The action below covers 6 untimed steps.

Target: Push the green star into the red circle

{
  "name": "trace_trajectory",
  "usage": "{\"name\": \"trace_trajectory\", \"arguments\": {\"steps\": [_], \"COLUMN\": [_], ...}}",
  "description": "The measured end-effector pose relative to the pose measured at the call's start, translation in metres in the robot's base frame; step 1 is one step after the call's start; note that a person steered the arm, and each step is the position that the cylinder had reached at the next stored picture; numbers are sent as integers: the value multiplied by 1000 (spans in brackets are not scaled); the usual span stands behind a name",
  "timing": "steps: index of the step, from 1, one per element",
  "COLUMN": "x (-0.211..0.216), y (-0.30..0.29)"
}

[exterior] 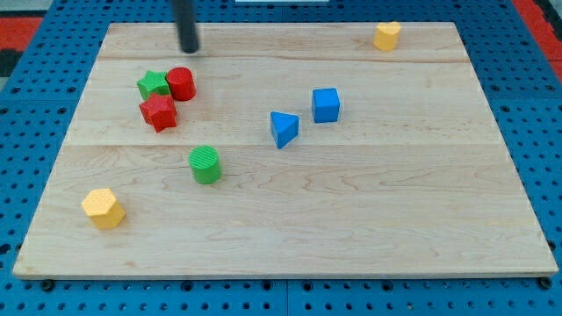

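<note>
The green star (pixel 154 85) lies at the view's upper left, touching the red circle (pixel 181 83) on its right. A red star (pixel 159 112) sits just below the two, touching or almost touching the green star. My tip (pixel 189 50) is above the red circle, toward the view's top, a short gap away from it and up and to the right of the green star.
A green circle (pixel 205 164) lies below the cluster. A blue triangle (pixel 283 128) and a blue cube (pixel 326 104) sit near the middle. A yellow block (pixel 104 208) is at lower left, another yellow block (pixel 386 35) at upper right. The wooden board (pixel 351 219) ends at a blue pegboard.
</note>
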<state>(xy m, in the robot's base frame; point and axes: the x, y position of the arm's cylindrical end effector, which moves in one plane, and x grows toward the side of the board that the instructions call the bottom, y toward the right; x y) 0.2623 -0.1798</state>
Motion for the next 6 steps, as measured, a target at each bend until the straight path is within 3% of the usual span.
{"name": "trace_trajectory", "arguments": {"steps": [2,3,4,6], "x": [107,113,89,44], "y": [-85,-71,-33,90]}}
